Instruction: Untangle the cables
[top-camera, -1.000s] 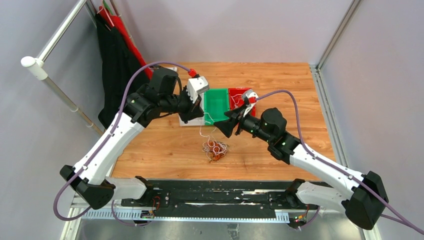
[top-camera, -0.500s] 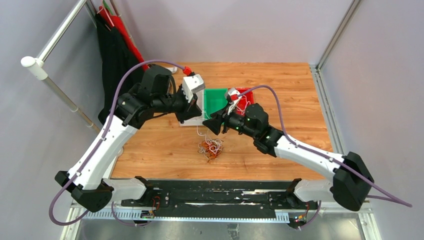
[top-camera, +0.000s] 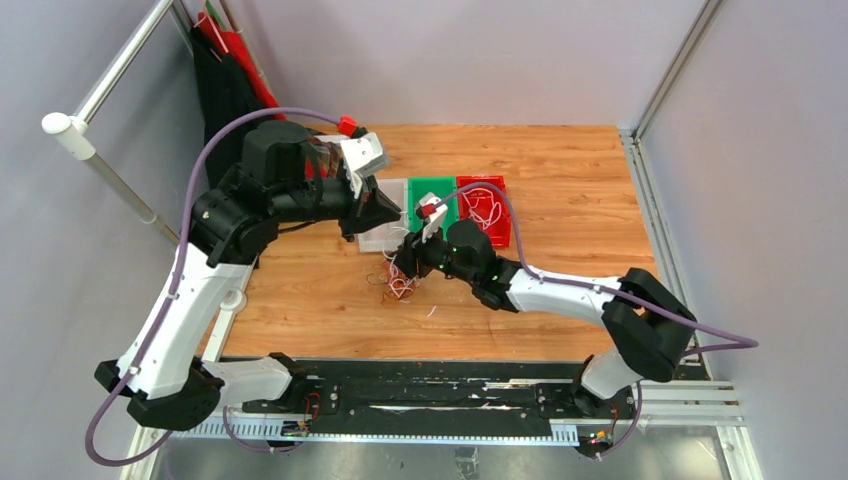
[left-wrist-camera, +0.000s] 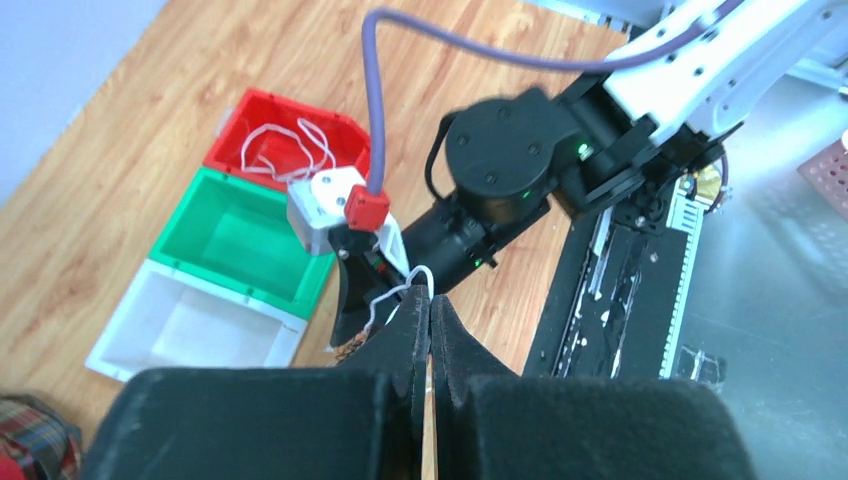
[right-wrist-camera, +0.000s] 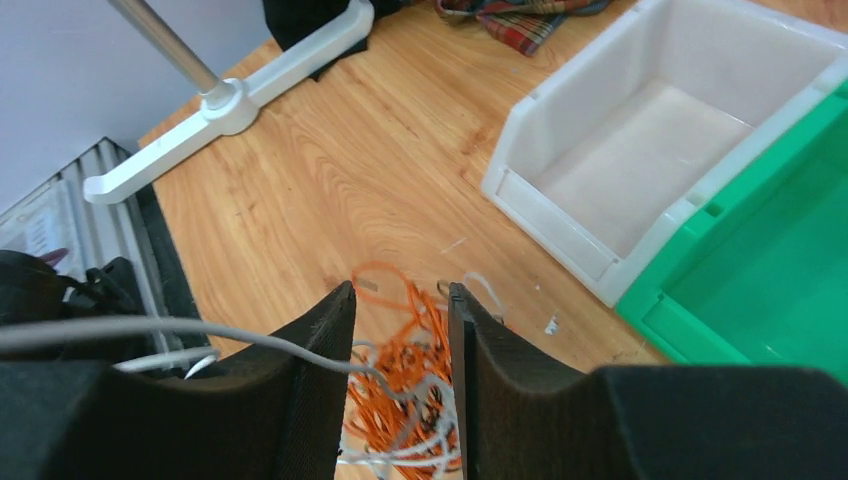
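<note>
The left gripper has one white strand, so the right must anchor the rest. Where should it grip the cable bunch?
Pinch the cables at their dense orange middle, from the side: the bunch hangs from the left gripper's strand, and the right gripper is beside it, jaws apart.

1. The white bin (left-wrist-camera: 190, 325), green bin (left-wrist-camera: 240, 235) and red bin (top-camera: 482, 181) stand side by side, blocking the far middle.
2. The cables (top-camera: 398, 283) hang just before the white bin.
3. Bare table (top-camera: 580, 200) lies open right of the red bin.
</note>
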